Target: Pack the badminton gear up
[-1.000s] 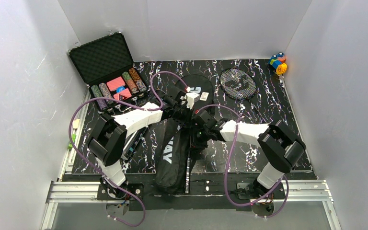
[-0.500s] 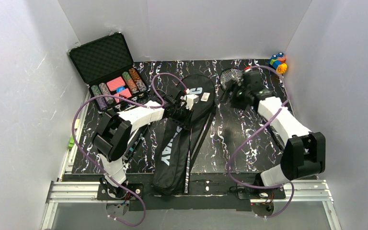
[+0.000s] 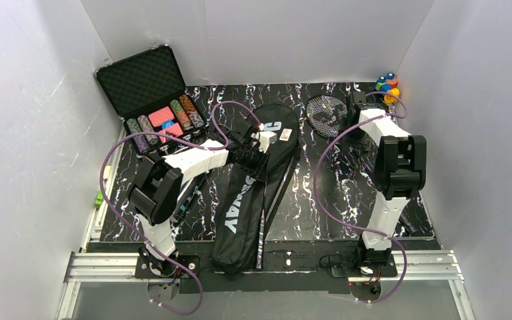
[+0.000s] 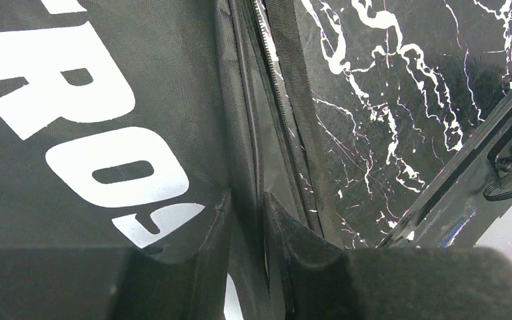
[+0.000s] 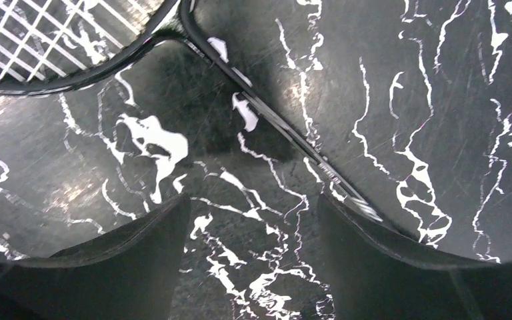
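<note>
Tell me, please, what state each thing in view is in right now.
racket bag: lying flat, zip open along one edge.
racket: lying flat, outside the bag.
poker chip case: lid open.
left gripper: jaws narrowly apart around the bag's edge; grip unclear.
right gripper: open, over the racket's shaft, holding nothing.

Top view overlooks the table [image 3: 320,193]; close wrist views share its central bag [image 3: 240,213] (left) and 1 o'clock racket [image 3: 331,115] (right).
</note>
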